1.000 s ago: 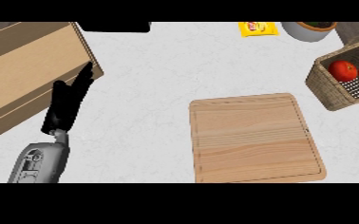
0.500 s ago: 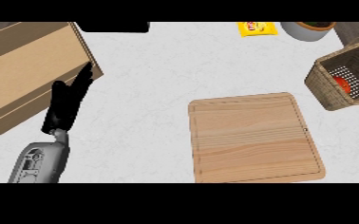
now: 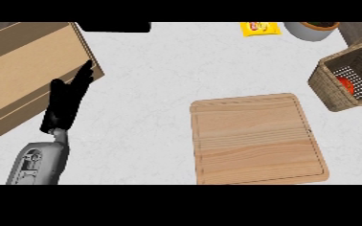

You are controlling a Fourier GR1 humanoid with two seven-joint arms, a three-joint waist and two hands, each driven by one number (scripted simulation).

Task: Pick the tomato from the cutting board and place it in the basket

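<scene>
tomato (image 3: 345, 83) lies in the basket (image 3: 327, 87), cutting board (image 3: 256, 138) bare, so my left hand (image 3: 65, 103) rests open, holding nothing; right hand unseen.

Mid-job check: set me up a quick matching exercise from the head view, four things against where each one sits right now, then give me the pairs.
Things:
1. tomato
2. cutting board
3. yellow packet
4. left hand

Places:
A. at the counter's far edge, just left of the grey bowl
B. at the view's left, fingers straight, beside the wooden box
C. inside the basket at the right edge
D. flat on the counter, right of centre, with nothing on it

Pairs: 1-C, 2-D, 3-A, 4-B
</scene>
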